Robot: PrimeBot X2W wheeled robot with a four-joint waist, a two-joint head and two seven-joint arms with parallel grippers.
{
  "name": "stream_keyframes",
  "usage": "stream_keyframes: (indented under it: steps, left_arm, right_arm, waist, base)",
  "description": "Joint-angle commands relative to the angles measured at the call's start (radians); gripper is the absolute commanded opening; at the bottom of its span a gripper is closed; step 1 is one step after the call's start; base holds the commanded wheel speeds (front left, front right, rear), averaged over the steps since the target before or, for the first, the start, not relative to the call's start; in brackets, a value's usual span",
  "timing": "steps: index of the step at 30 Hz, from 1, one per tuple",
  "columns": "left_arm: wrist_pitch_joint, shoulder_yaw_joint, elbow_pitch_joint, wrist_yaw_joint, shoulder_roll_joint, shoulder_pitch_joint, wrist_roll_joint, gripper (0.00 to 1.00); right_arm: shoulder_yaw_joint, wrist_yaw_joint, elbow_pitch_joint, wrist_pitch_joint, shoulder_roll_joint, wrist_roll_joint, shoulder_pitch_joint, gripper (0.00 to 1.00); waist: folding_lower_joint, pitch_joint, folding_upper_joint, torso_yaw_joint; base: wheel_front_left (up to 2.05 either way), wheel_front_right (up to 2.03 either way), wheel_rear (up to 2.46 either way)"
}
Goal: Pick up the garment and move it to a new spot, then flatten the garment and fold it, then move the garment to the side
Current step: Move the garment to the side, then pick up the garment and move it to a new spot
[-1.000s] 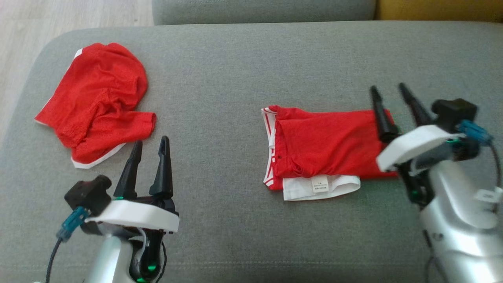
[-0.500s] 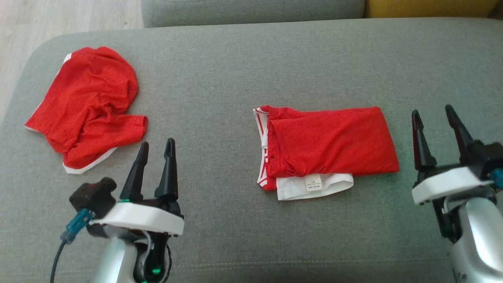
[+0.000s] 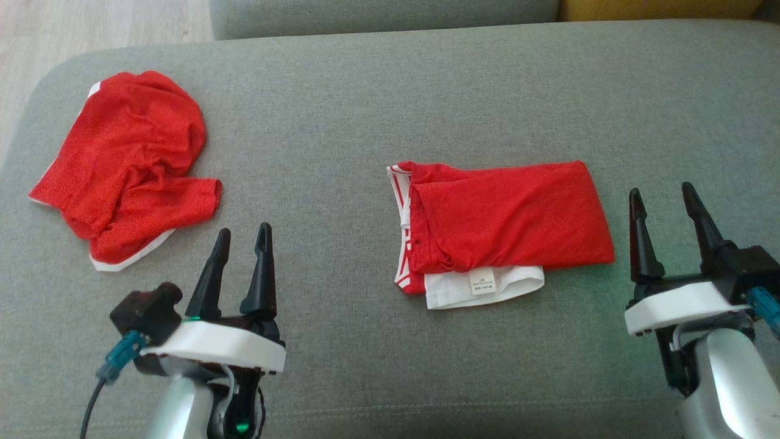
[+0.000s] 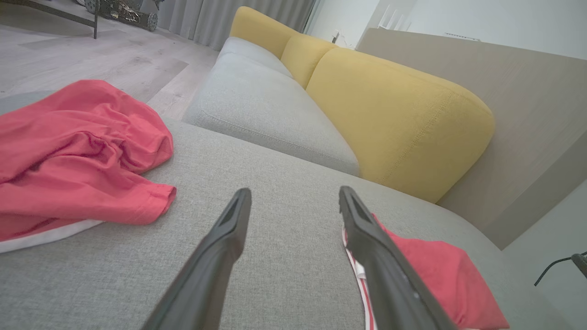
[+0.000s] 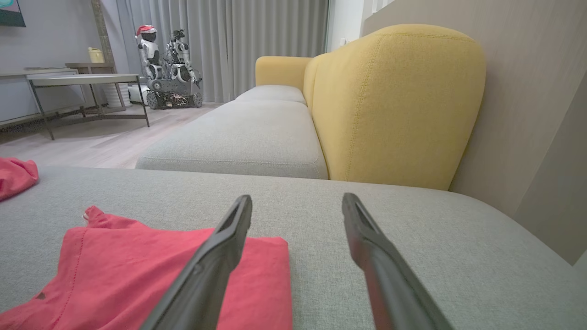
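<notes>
Head view: folded red garment [image 3: 506, 228] flat on grey sofa seat [image 3: 341, 110], right of centre, white collar and label peeking out at near edge. Well apart, at far left of same seat, crumpled red garment [image 3: 125, 167]. Near that heap, left claw [image 3: 244, 229] spread wide and empty. Just beside folded garment's right edge, not touching, right claw [image 3: 660, 189] likewise wide open, gripping nothing.

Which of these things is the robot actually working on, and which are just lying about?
In the job:
folded red-and-white fabric garment
left claw and right claw, both open

Lying about:
crumpled red fabric garment, maybe next
yellow cushioned sofa back
</notes>
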Motion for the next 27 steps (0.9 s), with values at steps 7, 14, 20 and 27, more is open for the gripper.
stream_keyframes:
  steps: [7, 14, 20, 27]
  left_arm:
    - [-0.012, 0.022, -0.031, 0.003, 0.006, -0.030, 0.008, 1.00]
    - [-0.012, 0.009, -0.025, 0.001, 0.006, -0.049, 0.011, 1.00]
    - [-0.012, 0.004, -0.035, 0.004, 0.006, -0.074, 0.001, 1.00]
    - [-0.012, -0.009, -0.027, 0.001, 0.006, -0.096, 0.003, 1.00]
  right_arm:
    - [0.013, 0.007, -0.026, -0.014, 0.003, -0.006, -0.013, 1.00]
    - [0.007, 0.007, 0.071, 0.019, 0.003, 0.046, -0.069, 1.00]
    - [-0.013, 0.007, 0.146, 0.083, 0.008, 0.129, -0.141, 1.00]
    - [0.017, 0.007, 0.235, 0.156, -0.008, 0.204, -0.213, 1.00]
  waist:
    - [0.0000, 0.015, 0.0000, 0.006]
    - [0.0000, 0.042, 0.0000, 0.015]
    - [0.0000, 0.091, 0.0000, 0.030]
    - [0.0000, 0.142, 0.0000, 0.044]
  base:
    - [0.00, 0.00, 0.00]
    - [0.00, 0.00, 0.00]
    - [0.00, 0.00, 0.00]
    - [0.00, 0.00, 0.00]
